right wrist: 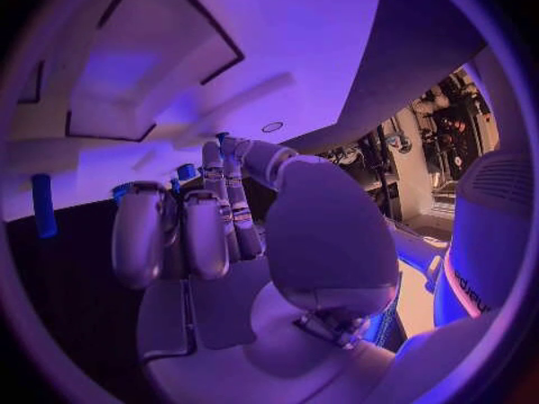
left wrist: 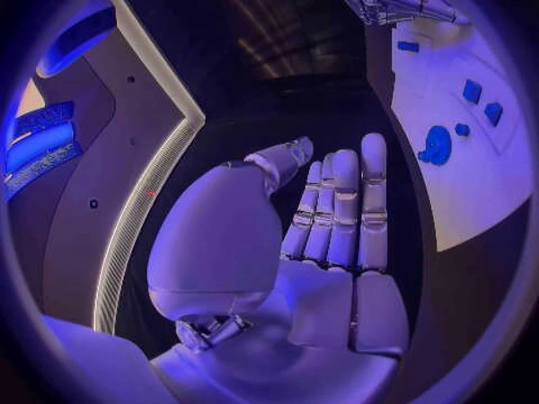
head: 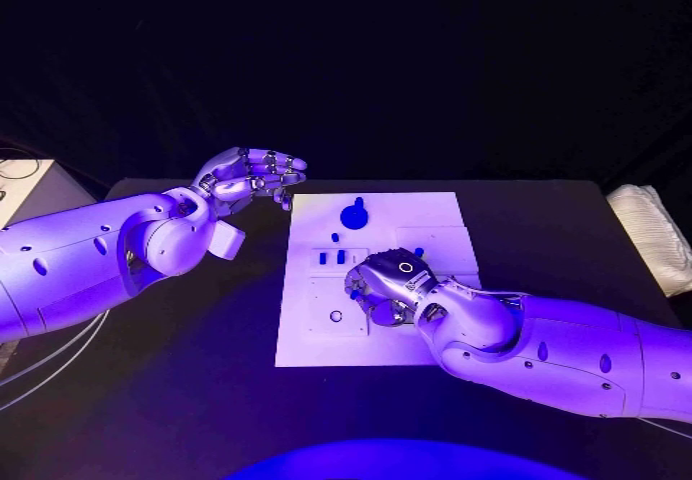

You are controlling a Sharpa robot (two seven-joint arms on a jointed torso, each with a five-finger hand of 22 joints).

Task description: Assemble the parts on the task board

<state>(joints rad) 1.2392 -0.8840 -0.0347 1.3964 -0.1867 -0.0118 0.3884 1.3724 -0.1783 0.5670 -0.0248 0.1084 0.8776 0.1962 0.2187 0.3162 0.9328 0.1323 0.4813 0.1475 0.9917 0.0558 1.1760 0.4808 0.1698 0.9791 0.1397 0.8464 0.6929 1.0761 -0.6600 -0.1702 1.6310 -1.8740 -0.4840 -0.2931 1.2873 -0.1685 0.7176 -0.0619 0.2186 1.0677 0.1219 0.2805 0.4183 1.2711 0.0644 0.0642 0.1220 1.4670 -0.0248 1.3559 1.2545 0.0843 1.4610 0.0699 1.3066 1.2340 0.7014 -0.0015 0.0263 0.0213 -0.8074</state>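
Note:
The white task board (head: 433, 215) lies mid-table. On its far part sits a large round blue part (head: 355, 213), with small blue parts (head: 340, 257) nearer. My left hand (head: 253, 175) hovers off the board's far left corner, and in the left wrist view the hand (left wrist: 337, 215) has straight fingers with nothing in them. My right hand (head: 389, 290) hovers over the board's middle with its fingers bent. In the right wrist view small blue parts (right wrist: 185, 172) show at the fingertips (right wrist: 214, 157), and whether one is pinched is unclear. Another blue part (right wrist: 43, 205) stands apart.
A white box (head: 22, 190) stands at the table's left edge with cables (head: 43, 360) below it. A folded white cloth (head: 656, 240) lies at the right edge. Bare black table (head: 216, 330) lies on both sides of the board.

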